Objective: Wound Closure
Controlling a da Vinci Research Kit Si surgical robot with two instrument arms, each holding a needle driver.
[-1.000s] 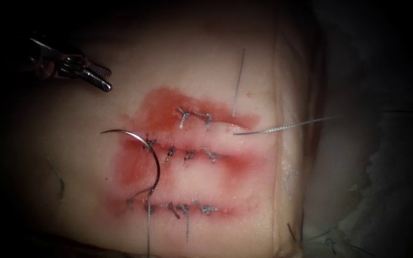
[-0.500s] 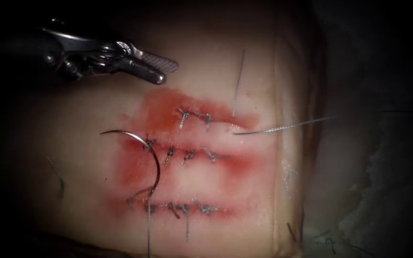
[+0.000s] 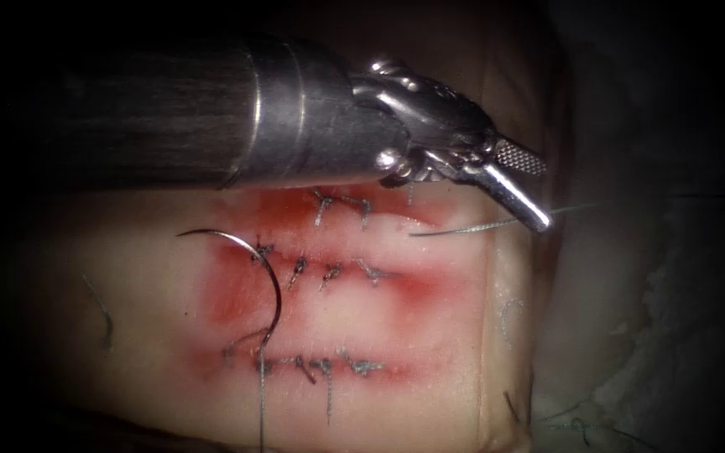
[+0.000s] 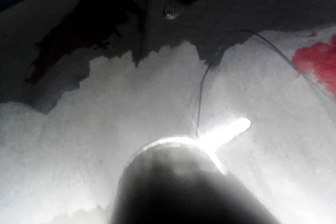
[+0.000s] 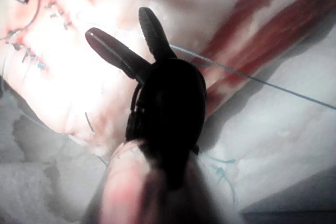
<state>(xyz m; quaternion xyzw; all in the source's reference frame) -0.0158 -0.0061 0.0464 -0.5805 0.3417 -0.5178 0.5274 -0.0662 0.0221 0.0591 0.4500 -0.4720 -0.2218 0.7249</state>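
Steel first: in the endoscope view the curved needle [image 3: 275, 289] lies at the left end of the stitched rows, its fine tip free over pale tissue [image 3: 127, 277], its arc sweeping down to the lowest row. Whether that lower end sits in the tissue, I can't tell. Neither tool holds it. I'd judge it light, stiff and slick, best taken on the body of the curve, clear of the tip and of the end where the thread joins. The left tool [image 3: 527, 179] reaches across from the left on its dark shaft, jaws a little apart and empty, one face cross-hatched, hovering over a loose thread [image 3: 472, 226] on the right side. Red fluid [image 3: 430, 289] stains the soft, wet-looking surface around the dark knots.

Over to the left wrist view: one bright jaw tip of that tool, and a thin strand [image 4: 202, 90] curling limply over white tissue. It's fine and floppy, easily lost.

Right wrist view now: the right tool [image 5: 124, 32] stands with its jaws spread wide, gripping nothing, above glistening tissue; a strand [image 5: 252, 77] runs taut behind it.
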